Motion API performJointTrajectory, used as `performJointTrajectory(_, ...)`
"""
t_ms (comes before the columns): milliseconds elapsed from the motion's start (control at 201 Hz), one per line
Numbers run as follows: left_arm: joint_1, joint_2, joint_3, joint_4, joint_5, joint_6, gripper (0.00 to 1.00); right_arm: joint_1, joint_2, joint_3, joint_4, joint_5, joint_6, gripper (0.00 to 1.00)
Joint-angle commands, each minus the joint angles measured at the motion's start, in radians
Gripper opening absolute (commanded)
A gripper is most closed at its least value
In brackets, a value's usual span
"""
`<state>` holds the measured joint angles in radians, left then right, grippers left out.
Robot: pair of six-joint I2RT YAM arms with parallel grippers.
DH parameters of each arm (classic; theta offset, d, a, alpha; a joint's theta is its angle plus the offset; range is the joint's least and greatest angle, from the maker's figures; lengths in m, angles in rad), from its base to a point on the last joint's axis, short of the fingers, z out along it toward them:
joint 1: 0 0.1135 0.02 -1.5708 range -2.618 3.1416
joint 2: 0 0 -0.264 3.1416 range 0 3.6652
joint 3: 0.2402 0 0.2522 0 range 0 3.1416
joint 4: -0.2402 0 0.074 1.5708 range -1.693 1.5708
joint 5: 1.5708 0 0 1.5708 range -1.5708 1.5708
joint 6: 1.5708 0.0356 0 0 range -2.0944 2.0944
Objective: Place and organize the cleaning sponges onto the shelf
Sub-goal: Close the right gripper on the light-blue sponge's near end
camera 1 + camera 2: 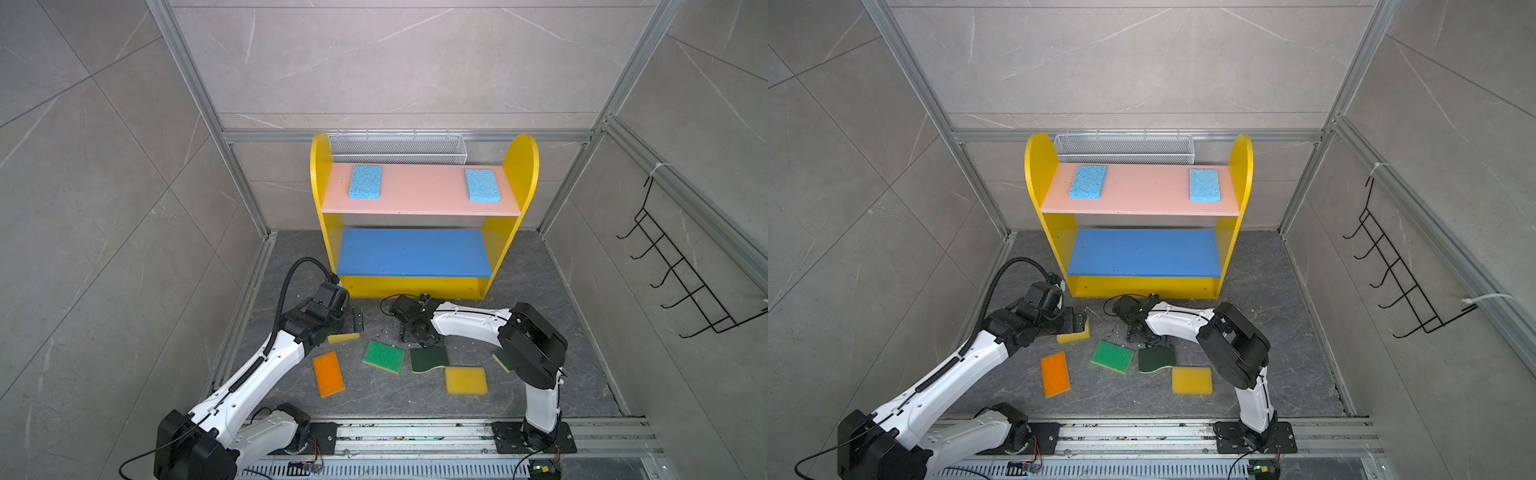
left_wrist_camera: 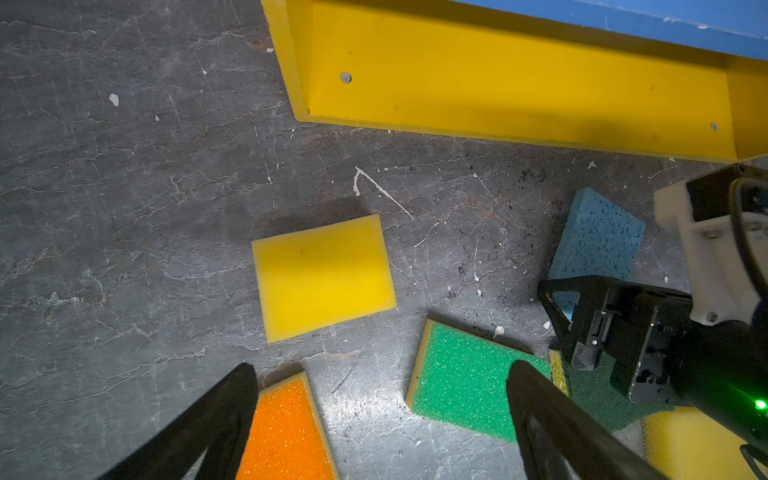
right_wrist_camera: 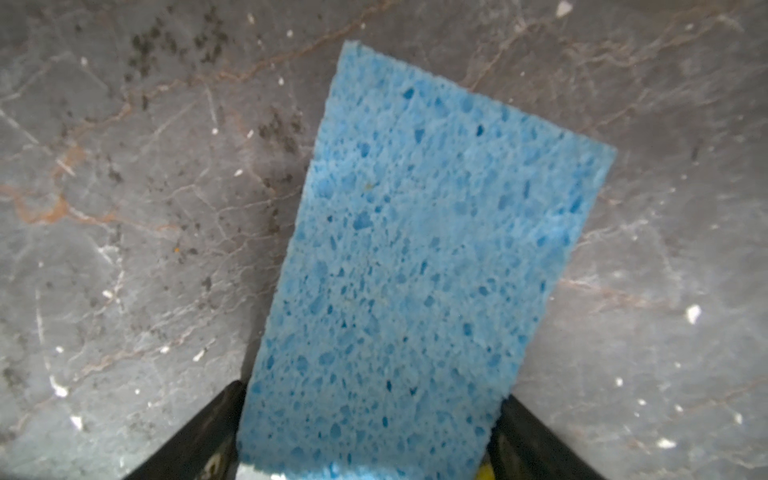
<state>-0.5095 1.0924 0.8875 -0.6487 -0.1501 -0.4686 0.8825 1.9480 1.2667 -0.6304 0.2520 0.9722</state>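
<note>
Right end effector (image 3: 372, 392), jaws straddling the short width of a light blue sponge (image 3: 428, 249) that lies flat on the counter (image 3: 124, 249), long axis running straight ahead. I cannot tell whether they press it yet. Left end effector (image 2: 382, 369), released, hovers short of a yellow sponge (image 2: 322, 276). Shelf (image 1: 415, 289) stands beyond both.

Both top views are bright and sharp, evenly lit from overhead, with the walls splaying at the wide-angle edges. My left wrist view is dimmer, and a soft shadow lies beside the yellow sponge (image 2: 322, 276). My right wrist view is hazy: the blue sponge (image 3: 419, 266) looks soft and my right claw (image 3: 370, 395) is a dark blur.
</note>
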Motion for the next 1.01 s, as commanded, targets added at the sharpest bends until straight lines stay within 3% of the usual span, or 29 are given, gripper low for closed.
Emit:
performJointTrajectory(0, 0.007, -0.01, 0.002, 0.018, 0.014, -0.017, 0.96, 0.0, -0.01, -0.062, 0.005, -0.014, -0.048, 0.87)
performJointTrajectory(438, 0.005, -0.023, 0.019, -0.006, 0.004, -0.06, 0.95, 0.018, -0.026, -0.068, 0.112, -0.076, -0.315, 0.84)
performJointTrajectory(1006, 0.005, -0.036, 0.032, -0.067, -0.038, -0.092, 0.94, 0.049, -0.006, -0.022, 0.165, -0.111, -0.556, 0.83)
